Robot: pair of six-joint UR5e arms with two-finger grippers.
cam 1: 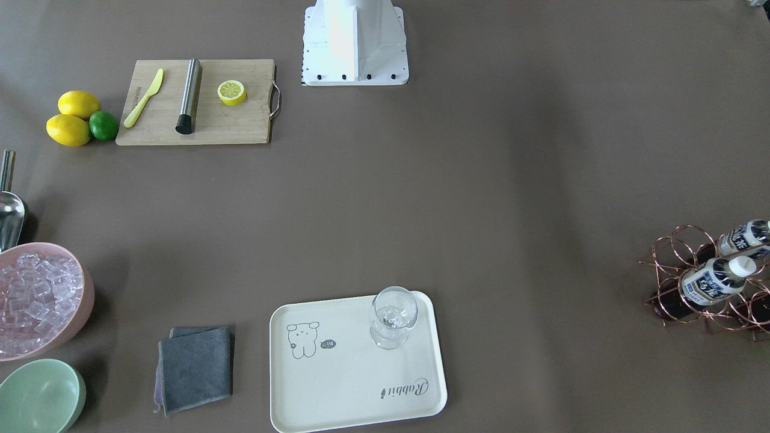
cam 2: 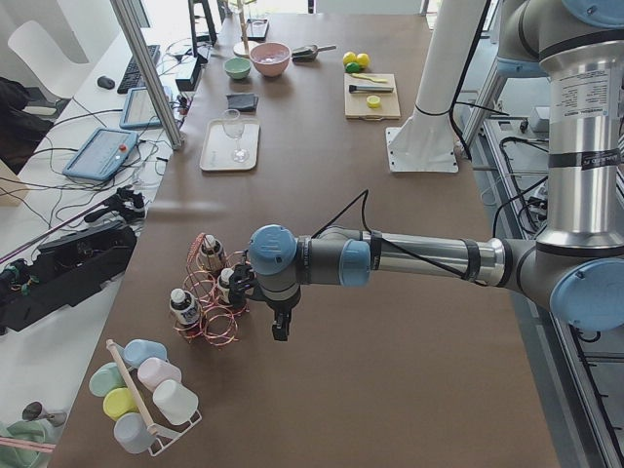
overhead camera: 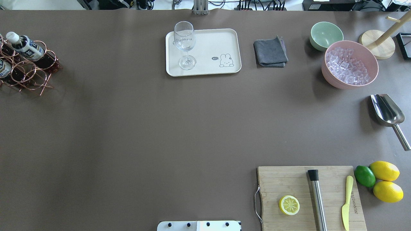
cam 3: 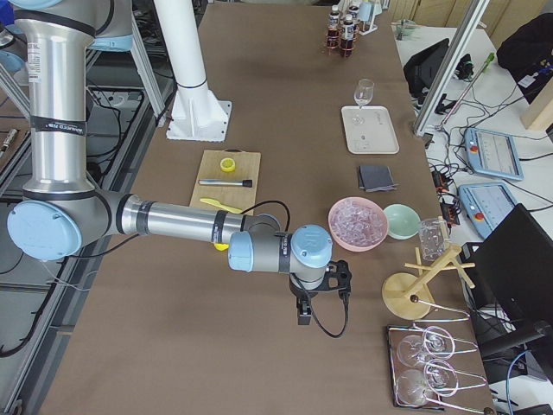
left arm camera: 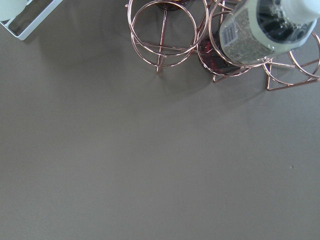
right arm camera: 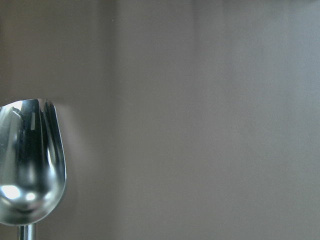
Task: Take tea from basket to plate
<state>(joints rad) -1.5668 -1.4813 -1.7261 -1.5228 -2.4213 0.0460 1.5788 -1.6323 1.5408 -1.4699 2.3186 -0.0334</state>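
Nearest the robot's base we record a wooden cutting board (overhead camera: 289,183) bearing a lemon half (overhead camera: 289,205), a steel cylinder (overhead camera: 317,200) and a yellow knife (overhead camera: 346,202). Two lemons (overhead camera: 384,170) and a lime (overhead camera: 365,176) lie just beside it on the table (overhead camera: 128,128).

Further out lies a steel scoop (overhead camera: 387,110), bowl upward, with nothing in it. The right gripper (cam 3: 304,313) hangs pointing down near it. We cannot tell how its jaws stand.

Beyond the scoop, the pink bowl (overhead camera: 334,81) is heaped with clear ice cubes (overhead camera: 345,65). The green bowl (overhead camera: 326,33), just beside it, holds nothing. A folded grey cloth (overhead camera: 270,52) lies between the green bowl and the plate.

The plate (overhead camera: 212,41) carries one stemmed glass (overhead camera: 185,45), upright and unfilled, towards its end on the robot's left.

At the far left corner stands the basket (overhead camera: 29,75), well apart from the plate. The tea (cam 1: 713,282) stands upright in its rings, cap uppermost. The left side view shows three such bottles there. The bottle is clear plastic with dark brown liquid, a white cap and a white label in dark print. The left gripper (cam 2: 280,327) hangs pointing down just beside the basket, apart from the bottles. We cannot tell the state of its jaws.
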